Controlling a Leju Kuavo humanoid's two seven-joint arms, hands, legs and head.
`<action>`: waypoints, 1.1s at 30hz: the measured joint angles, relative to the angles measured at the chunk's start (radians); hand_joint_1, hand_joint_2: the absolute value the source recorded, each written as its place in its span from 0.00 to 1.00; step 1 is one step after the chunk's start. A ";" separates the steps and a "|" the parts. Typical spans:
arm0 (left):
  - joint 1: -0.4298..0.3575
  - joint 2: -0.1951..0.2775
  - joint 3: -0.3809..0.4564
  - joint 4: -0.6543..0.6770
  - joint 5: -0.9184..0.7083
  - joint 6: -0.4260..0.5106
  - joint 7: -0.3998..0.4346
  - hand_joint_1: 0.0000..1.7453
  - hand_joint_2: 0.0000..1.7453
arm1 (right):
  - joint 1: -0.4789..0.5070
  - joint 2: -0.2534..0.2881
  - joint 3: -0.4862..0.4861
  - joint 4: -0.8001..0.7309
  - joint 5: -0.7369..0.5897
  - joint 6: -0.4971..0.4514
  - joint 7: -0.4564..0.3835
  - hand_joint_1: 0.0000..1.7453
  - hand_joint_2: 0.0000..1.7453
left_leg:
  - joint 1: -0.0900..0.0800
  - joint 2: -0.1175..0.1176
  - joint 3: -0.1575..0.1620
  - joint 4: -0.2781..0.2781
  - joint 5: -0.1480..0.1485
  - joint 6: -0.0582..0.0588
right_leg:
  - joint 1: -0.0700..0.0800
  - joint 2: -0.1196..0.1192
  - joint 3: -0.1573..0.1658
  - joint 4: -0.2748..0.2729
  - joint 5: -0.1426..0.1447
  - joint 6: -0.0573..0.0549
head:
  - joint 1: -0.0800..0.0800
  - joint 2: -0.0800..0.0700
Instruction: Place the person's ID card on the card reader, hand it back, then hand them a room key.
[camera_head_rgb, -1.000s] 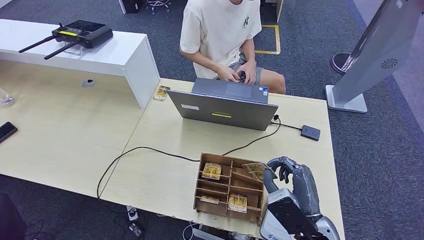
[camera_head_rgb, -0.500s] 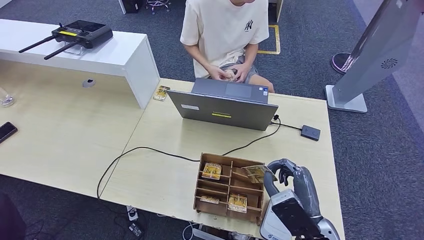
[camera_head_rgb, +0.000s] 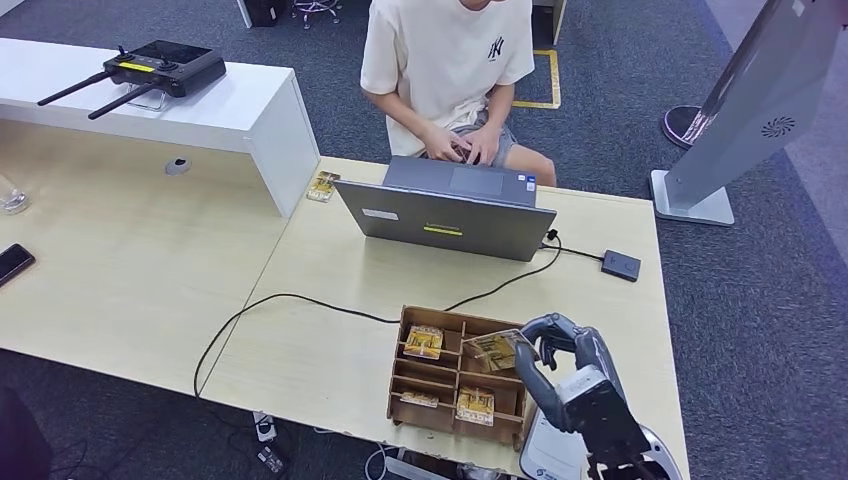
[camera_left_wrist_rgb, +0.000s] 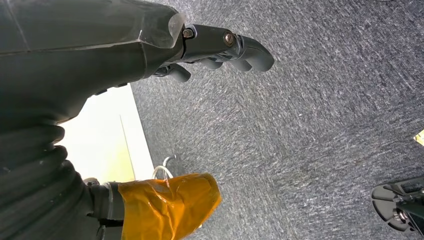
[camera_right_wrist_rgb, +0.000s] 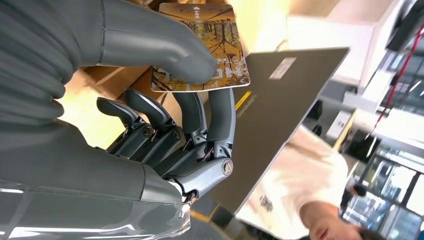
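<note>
Room key (camera_head_rgb: 492, 349) sits pinched in your right hand (camera_head_rgb: 560, 350) in the head view, held over the wooden organizer (camera_head_rgb: 458, 377) just beside the hand; the hand's own fingers cover part of the card. Beyond the hand, the laptop (camera_head_rgb: 447, 208) stands on the table (camera_head_rgb: 310, 310), with the card reader (camera_head_rgb: 621, 265) nearer, under the hand. The person (camera_head_rgb: 450, 70) sits behind the laptop, their face cut off by the frame edge.

Your left wrist view shows the left hand (camera_left_wrist_rgb: 220, 47) hanging over grey carpet, fingers curled, nothing in them.

Your right wrist view shows the thumb (camera_right_wrist_rgb: 165, 47) pressing the room key (camera_right_wrist_rgb: 205, 45) against the fingers (camera_right_wrist_rgb: 220, 115); the card's print is large, partly covered by the thumb.
</note>
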 joint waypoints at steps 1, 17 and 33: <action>0.000 0.001 0.000 0.000 -0.002 -0.001 0.000 0.00 1.00 | -0.015 0.001 0.001 0.006 -0.027 0.017 0.004 1.00 1.00 | 0.000 0.000 0.000 0.000 0.000 0.000 | 0.000 0.000 0.000 0.000 0.000 0.000 | 0.000 0.000; -0.023 0.016 -0.011 0.000 -0.052 -0.014 0.002 0.00 1.00 | -0.497 0.119 0.090 0.323 -0.462 0.167 0.141 1.00 1.00 | 0.000 0.000 0.001 0.000 0.003 -0.003 | 0.000 0.001 -0.001 0.004 0.002 -0.003 | 0.000 0.000; -0.061 0.015 -0.074 0.000 -0.104 -0.045 0.048 0.00 1.00 | -0.852 0.234 0.114 0.816 -0.506 0.026 0.219 1.00 1.00 | 0.000 -0.001 0.000 0.000 0.005 -0.004 | 0.000 0.000 -0.002 0.005 0.003 -0.004 | 0.000 0.000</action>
